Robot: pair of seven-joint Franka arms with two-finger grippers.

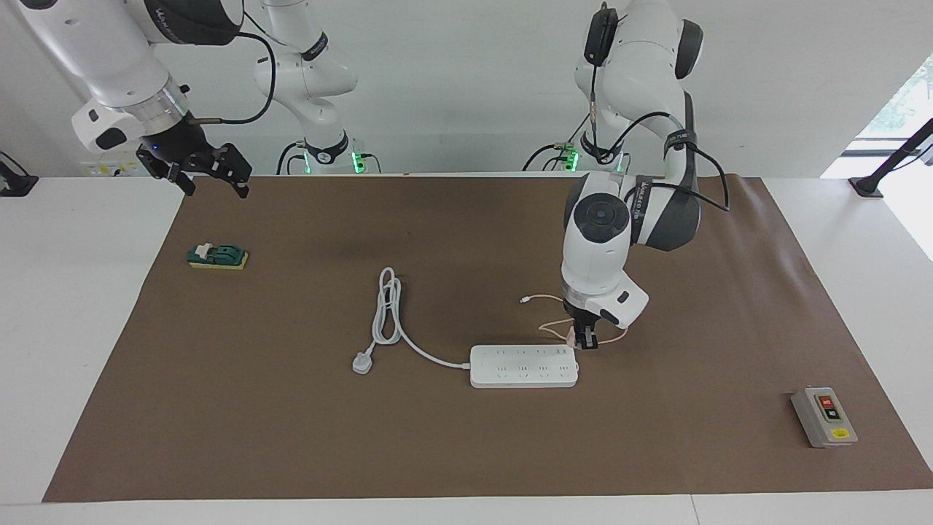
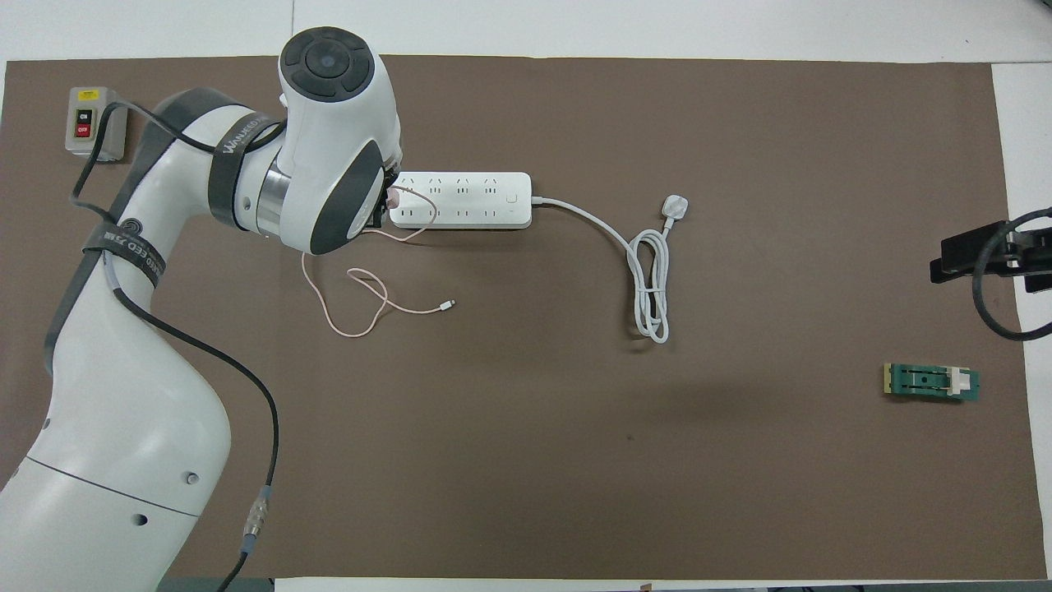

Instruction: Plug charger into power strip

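Observation:
The white power strip (image 1: 523, 366) lies flat in the middle of the brown mat; it also shows in the overhead view (image 2: 460, 200). My left gripper (image 1: 586, 340) is raised above the strip's end toward the left arm's end of the table, shut on the pale pink charger (image 1: 571, 336). In the overhead view the charger (image 2: 393, 196) shows as a pink bit at that end of the strip, and the arm's wrist hides most of the gripper. The thin pink cable (image 2: 357, 306) loops on the mat nearer to the robots. My right gripper (image 1: 195, 169) waits open, raised over the mat's side.
The strip's thick white cord (image 2: 649, 284) and its three-pin plug (image 2: 674, 207) lie toward the right arm's end. A green knife switch (image 1: 217, 257) sits beneath the right gripper's side of the mat. A grey switch box (image 1: 824, 417) stands at the mat's corner toward the left arm's end.

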